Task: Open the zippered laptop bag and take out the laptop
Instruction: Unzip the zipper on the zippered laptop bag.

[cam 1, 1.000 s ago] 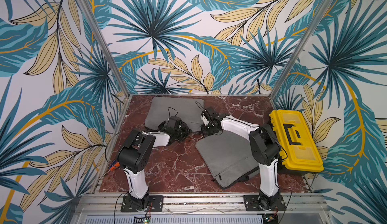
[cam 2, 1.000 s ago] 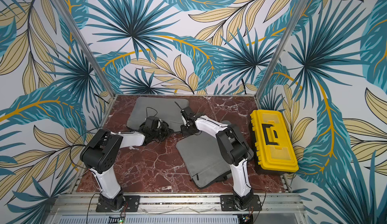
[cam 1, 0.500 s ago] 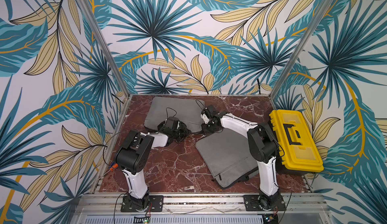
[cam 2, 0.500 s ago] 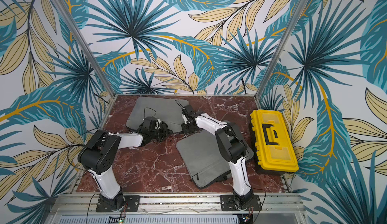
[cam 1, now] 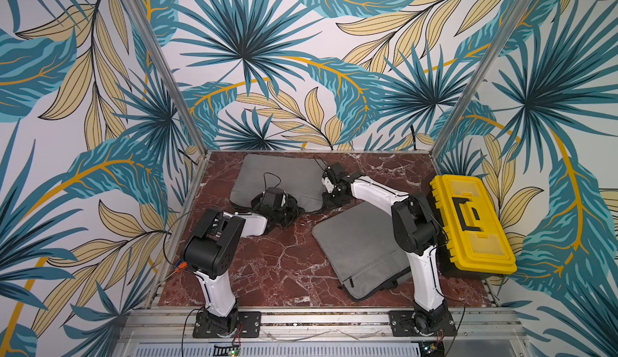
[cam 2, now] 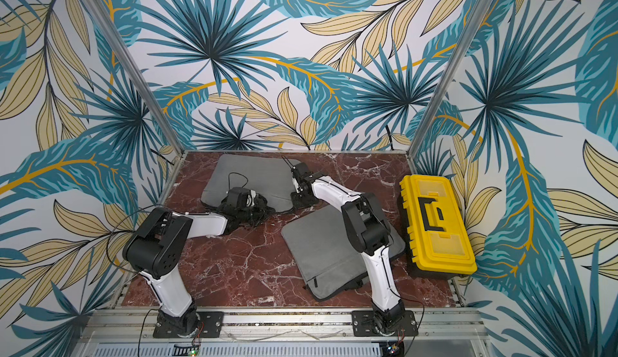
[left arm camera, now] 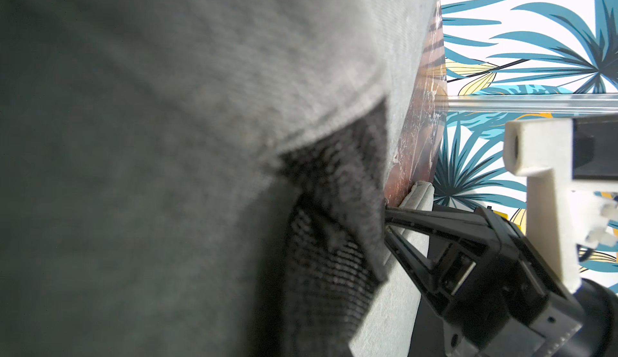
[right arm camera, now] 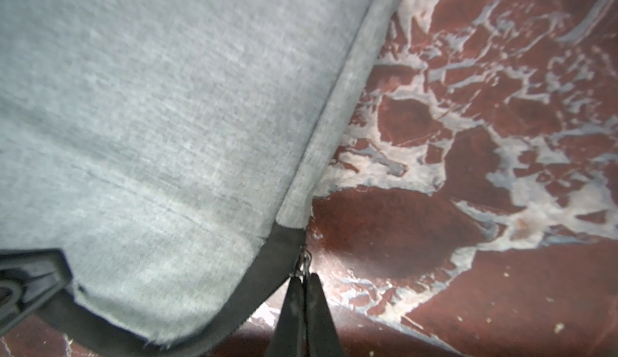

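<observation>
Both arms reach out low from their bases on the near rail. The left arm (cam 1: 249,226) comes up from the near-left base, folds at the big black elbow and lays its white forearm nearly flat, pointing right and far. The left gripper (cam 1: 288,209) sits low at the end with its jaws closed, though the fingers are hard to make out. The right arm (cam 1: 376,190) rises from the near-right base and reaches left and far, wrist tipped down. The right gripper (right arm camera: 303,280) has its tips squeezed together on a zipper pull (right arm camera: 302,265)
</observation>
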